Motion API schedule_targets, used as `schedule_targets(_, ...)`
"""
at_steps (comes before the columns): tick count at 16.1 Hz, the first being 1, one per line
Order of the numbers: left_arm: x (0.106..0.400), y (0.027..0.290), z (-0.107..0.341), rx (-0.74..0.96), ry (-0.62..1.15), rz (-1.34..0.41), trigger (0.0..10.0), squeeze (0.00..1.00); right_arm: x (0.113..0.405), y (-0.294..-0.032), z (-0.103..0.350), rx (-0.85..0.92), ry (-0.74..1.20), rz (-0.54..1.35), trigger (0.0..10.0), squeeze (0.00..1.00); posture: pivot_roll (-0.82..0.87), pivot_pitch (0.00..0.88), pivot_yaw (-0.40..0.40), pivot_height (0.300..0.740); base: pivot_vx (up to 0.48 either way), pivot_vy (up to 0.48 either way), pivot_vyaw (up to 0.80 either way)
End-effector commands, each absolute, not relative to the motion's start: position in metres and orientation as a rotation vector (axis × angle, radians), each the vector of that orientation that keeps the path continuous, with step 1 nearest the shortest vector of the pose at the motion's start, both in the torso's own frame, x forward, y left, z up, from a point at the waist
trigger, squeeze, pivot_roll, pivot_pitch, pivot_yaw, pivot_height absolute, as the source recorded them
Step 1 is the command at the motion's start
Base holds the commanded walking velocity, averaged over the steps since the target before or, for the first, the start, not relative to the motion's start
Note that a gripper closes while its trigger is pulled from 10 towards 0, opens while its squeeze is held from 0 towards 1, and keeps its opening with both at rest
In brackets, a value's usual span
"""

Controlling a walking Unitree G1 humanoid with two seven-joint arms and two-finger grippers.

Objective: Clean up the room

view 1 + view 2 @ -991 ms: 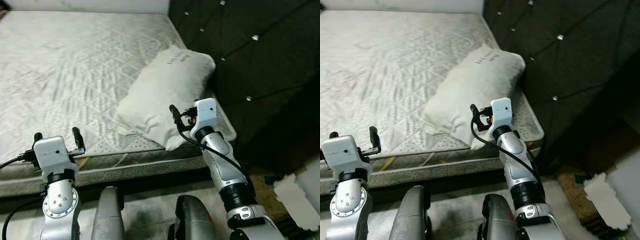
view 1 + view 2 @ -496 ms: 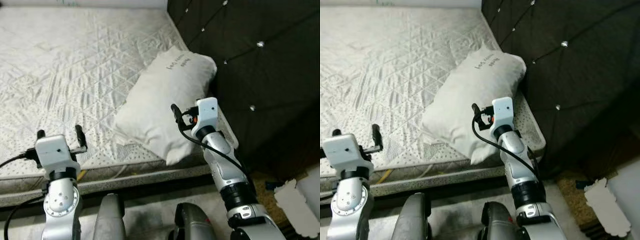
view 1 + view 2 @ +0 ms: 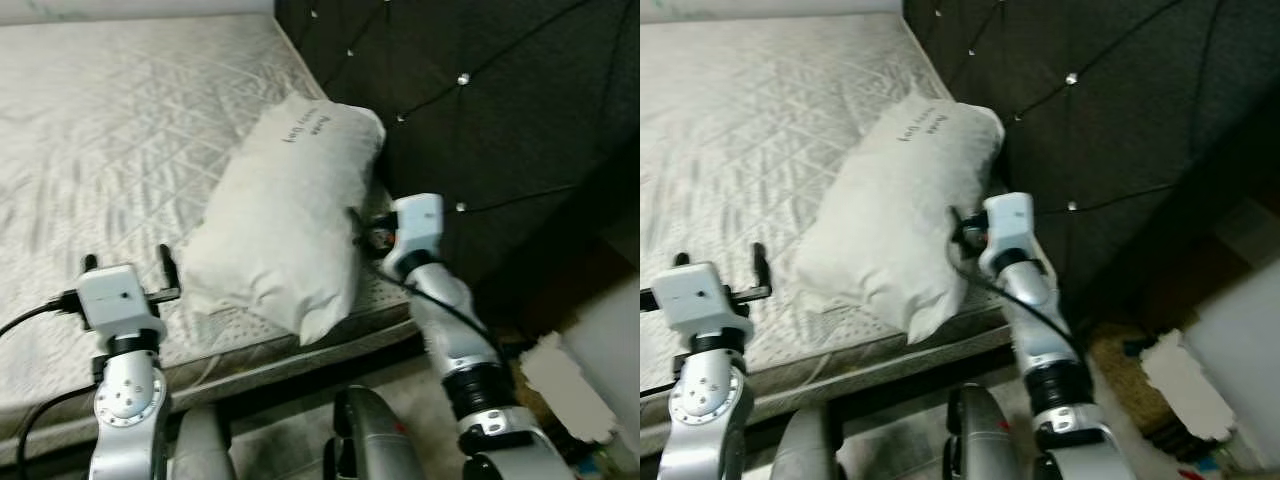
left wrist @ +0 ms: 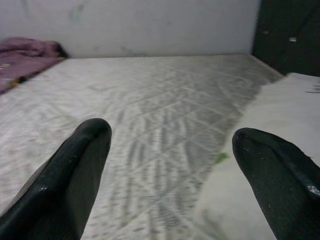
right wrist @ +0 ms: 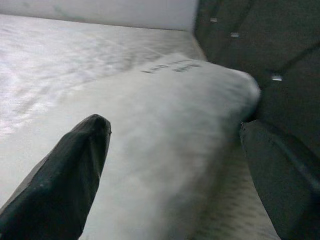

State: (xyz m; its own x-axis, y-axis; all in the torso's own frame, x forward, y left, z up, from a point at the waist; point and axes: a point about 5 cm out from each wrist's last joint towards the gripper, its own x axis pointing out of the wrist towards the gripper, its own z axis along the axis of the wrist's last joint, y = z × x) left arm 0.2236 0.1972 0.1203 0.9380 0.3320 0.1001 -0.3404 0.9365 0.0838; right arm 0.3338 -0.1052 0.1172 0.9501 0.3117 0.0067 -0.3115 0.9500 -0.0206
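Observation:
A white pillow (image 3: 285, 205) with small printed lettering lies on the bare quilted mattress (image 3: 100, 120), its far end against the dark headboard. My right gripper (image 3: 354, 216) is open at the pillow's right side, between it and the headboard. In the right wrist view the pillow (image 5: 165, 150) bulges between the two fingers (image 5: 65, 175). My left gripper (image 3: 128, 266) is open over the mattress edge, left of the pillow's near end and holding nothing. The left wrist view looks across the mattress (image 4: 150, 125) between its fingers (image 4: 75, 175).
A dark tufted headboard (image 3: 480, 80) with silver buttons stands to the right of the bed. A purple cloth (image 4: 25, 50) lies at the far side of the mattress. White paper scraps (image 3: 560, 385) are on the floor at the right. My legs (image 3: 370, 440) stand against the bed frame.
The camera has swung, so the whole scene sits further left. My right gripper has gone forward along the pillow's right side. The left gripper has moved too.

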Motion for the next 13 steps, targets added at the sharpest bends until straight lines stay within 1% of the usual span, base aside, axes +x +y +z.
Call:
schedule_targets(1, 0.223, 0.197, 0.119, 0.1, -0.073, 0.346, 10.0, 0.0, 0.335, -0.11, 0.118, -0.024, -0.012, 0.316, 10.0, 0.0, 0.02, 0.092, -0.072, 0.632, 0.0, 0.0, 0.0)
schedule_targets(3, 0.223, 0.198, 0.118, 0.105, -0.067, 0.358, 10.0, 0.0, 0.334, -0.108, 0.114, -0.049, 0.02, 0.349, 10.0, 0.0, 0.02, 0.092, -0.072, 0.607, 0.0, 0.0, 0.0)
schedule_targets(5, 0.222, 0.2, 0.117, 0.115, -0.056, 0.378, 10.0, 0.0, 0.335, -0.106, 0.102, -0.085, 0.117, 0.4, 10.0, 0.0, 0.01, 0.098, -0.072, 0.587, 0.0, 0.0, 0.0)
schedule_targets(7, 0.221, 0.202, 0.117, 0.126, -0.054, 0.391, 10.0, 0.0, 0.337, -0.104, 0.091, -0.144, 0.205, 0.445, 10.0, 0.0, 0.02, 0.104, -0.077, 0.587, 0.0, 0.0, 0.0)
schedule_targets(8, 0.22, 0.204, 0.117, 0.128, -0.051, 0.398, 10.0, 0.0, 0.338, -0.103, 0.087, -0.215, 0.226, 0.475, 10.0, 0.0, 0.02, 0.105, -0.077, 0.587, 0.0, 0.0, 0.0)
schedule_targets(9, 0.22, 0.204, 0.117, 0.128, -0.051, 0.399, 10.0, 0.0, 0.338, -0.103, 0.087, -0.235, 0.228, 0.479, 10.0, 0.0, 0.02, 0.106, -0.075, 0.582, 0.0, 0.0, 0.0)
schedule_targets(11, 0.219, 0.204, 0.117, 0.131, -0.047, 0.402, 10.0, 0.0, 0.34, -0.102, 0.088, -0.242, 0.225, 0.502, 10.0, 0.0, 0.03, 0.108, -0.074, 0.557, 0.0, 0.0, 0.0)
schedule_targets(13, 0.219, 0.204, 0.117, 0.137, -0.043, 0.406, 10.0, 0.0, 0.341, -0.1, 0.087, -0.253, 0.247, 0.522, 10.0, 0.0, 0.03, 0.109, -0.071, 0.557, 0.0, 0.0, 0.0)
